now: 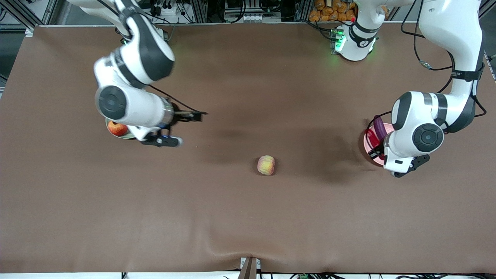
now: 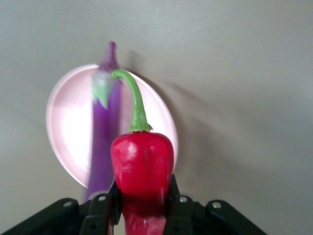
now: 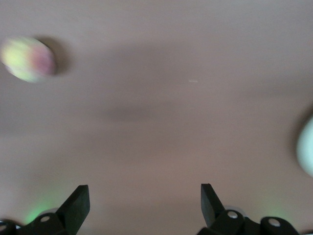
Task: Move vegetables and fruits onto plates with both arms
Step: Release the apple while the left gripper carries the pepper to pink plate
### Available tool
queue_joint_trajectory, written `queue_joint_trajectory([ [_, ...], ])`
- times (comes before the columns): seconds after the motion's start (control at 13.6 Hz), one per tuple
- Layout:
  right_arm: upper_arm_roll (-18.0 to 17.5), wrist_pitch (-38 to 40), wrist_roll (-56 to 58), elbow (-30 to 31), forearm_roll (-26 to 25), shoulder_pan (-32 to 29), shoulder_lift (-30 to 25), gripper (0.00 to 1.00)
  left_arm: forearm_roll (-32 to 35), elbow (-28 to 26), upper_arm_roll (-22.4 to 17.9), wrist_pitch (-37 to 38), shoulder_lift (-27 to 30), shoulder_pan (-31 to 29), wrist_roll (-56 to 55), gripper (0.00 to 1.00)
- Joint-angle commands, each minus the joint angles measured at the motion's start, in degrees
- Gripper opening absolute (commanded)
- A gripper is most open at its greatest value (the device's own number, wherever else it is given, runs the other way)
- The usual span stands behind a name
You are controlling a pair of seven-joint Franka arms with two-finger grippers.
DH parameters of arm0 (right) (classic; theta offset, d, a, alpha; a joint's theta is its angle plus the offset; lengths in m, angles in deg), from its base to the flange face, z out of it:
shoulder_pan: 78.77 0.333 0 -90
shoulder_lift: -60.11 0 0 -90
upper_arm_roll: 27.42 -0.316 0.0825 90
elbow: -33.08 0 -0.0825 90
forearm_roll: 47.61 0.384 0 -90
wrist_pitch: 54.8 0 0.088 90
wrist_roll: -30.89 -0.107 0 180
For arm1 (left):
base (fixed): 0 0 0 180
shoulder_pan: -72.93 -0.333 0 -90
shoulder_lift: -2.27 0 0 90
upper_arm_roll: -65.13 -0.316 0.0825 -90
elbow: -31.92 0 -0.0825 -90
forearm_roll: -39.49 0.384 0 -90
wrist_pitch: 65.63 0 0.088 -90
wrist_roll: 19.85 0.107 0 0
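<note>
Over the pink plate (image 2: 63, 127) at my left arm's end of the surface (image 1: 248, 217), my left gripper (image 2: 143, 205) is clamped on the red chili pepper (image 2: 143, 169), stem pointing out over the plate where the purple eggplant (image 2: 105, 142) already lies. To set it down well, I judge I should lower until the pepper is just above the bare part of the plate beside the eggplant, then part the fingers slowly, so that it neither rolls off the rim nor knocks the eggplant. My right gripper (image 3: 144, 205), fingers wide apart and holding nothing, hangs over bare surface just beside the green plate (image 1: 126, 135), where the pomegranate (image 1: 117, 128) sits. The peach (image 1: 266, 165) lies alone mid-surface, nearer the front camera than both plates; that one looks to be my right arm's next pick.
</note>
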Motion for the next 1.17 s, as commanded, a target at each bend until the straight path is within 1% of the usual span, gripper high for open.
queue_joint_trajectory([
  [0.0,0.7,-7.2,-10.8,-9.7,8.3,3.3,10.4,1.0,7.5,-0.7,0.6,0.5,-2.4,0.4,2.2,0.0],
  [0.15,0.7,-19.3,-17.0,-10.0,10.3,7.0,14.7,1.0,8.9,-0.7,0.6,0.5,-3.9,0.7,2.2,0.0],
  [0.29,0.7,-31.3,-22.9,-10.1,10.3,10.9,18.9,1.0,9.0,-0.1,0.6,0.4,-4.8,0.7,2.1,0.0],
  [0.37,0.7,-35.5,-24.8,-10.3,10.4,12.1,20.7,1.0,9.0,0.1,0.6,0.3,-5.2,0.9,2.1,0.0],
  [0.44,0.7,-37.6,-25.5,-10.7,10.4,12.9,22.2,1.0,9.1,0.3,0.6,0.1,-5.9,0.9,1.8,0.0],
  [0.59,0.7,-38.2,-26.1,-12.2,10.3,14.6,24.5,1.0,9.5,1.1,0.6,-0.3,-6.8,1.2,1.4,0.0],
  [0.66,0.7,-39.8,-26.2,-12.5,10.3,14.8,25.5,1.0,9.9,1.9,0.6,-0.3,-7.6,1.2,1.2,0.0],
  [0.73,0.7,-43.4,-26.3,-12.7,10.3,15.6,26.8,1.0,9.9,2.7,0.6,-0.3,-8.2,1.2,1.2,0.0],
  [0.81,0.7,-47.4,-26.9,-14.1,10.3,16.5,29.0,1.0,9.9,3.0,0.6,-0.3,-8.6,1.2,1.2,0.01],
  [0.88,0.8,-49.4,-27.9,-16.4,10.2,17.0,31.4,1.0,10.0,3.2,0.6,-0.3,-8.8,1.2,1.2,0.04],
  [0.95,1.0,-49.6,-28.3,-18.3,9.8,17.5,33.0,1.0,10.2,3.9,0.6,-0.4,-9.7,1.1,1.2,0.05],
  [1.03,1.1,-49.6,-27.7,-20.3,9.5,17.6,34.1,1.0,10.2,4.8,0.6,-0.4,-10.6,1.1,1.2,0.26],
  [1.1,1.4,-48.9,-26.8,-21.0,8.4,17.6,34.2,1.0,10.2,4.9,0.5,-0.4,-11.2,1.2,1.2,0.73],
])
